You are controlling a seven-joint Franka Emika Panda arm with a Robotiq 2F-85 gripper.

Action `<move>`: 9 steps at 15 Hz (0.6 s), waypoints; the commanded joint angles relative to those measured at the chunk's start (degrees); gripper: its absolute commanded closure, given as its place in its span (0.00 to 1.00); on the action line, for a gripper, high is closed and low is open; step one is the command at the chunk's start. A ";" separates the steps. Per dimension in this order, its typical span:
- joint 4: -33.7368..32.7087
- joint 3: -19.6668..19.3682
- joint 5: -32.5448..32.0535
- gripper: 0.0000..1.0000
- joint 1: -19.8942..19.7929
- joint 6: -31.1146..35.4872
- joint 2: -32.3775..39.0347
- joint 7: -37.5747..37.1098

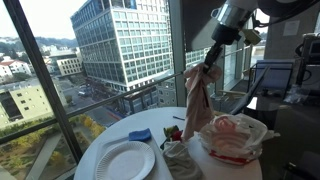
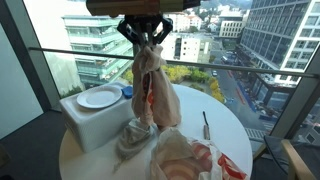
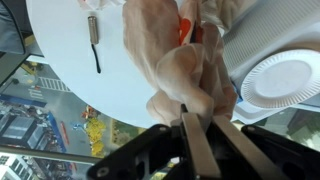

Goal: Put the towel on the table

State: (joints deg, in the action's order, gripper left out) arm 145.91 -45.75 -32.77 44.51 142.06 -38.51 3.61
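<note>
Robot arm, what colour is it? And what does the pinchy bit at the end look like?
The arm is built from rounded, pale grey-white pieces. At its end sits a chunky black gripper with two long, flat jaws, grey like metal in the wrist view. No markings show clearly.

High above the city, a workspace that reads as an office or research lab in a tall building. Floor-to-ceiling windows (image 1: 45,90) fill the walls in both exterior views and look out on a glass tower (image 1: 125,40), lower rooftops, a street (image 1: 82,95) far below and yellowing trees (image 2: 190,75). A round white table (image 2: 225,125) stands close to the glass. Behind it, at the dim edge of the room, a monitor (image 1: 274,76) sits on a stand. A robot arm (image 1: 235,15) reaches in from overhead. Together the screen and the arm mark this as a place of work, not a home; which kind of office or lab cannot be told.
</note>
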 commanded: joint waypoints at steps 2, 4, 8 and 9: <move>6.07 20.16 19.97 0.97 -9.39 -16.98 -10.78 12.29; 7.45 26.38 28.56 0.96 -11.23 -22.37 -9.84 16.34; 12.81 35.21 29.97 0.95 -16.23 -23.74 -2.55 20.89; 11.40 36.80 29.39 0.95 -17.20 -22.29 2.18 21.13</move>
State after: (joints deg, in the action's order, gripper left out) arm 157.40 -14.10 -3.52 31.81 117.14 -44.80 21.00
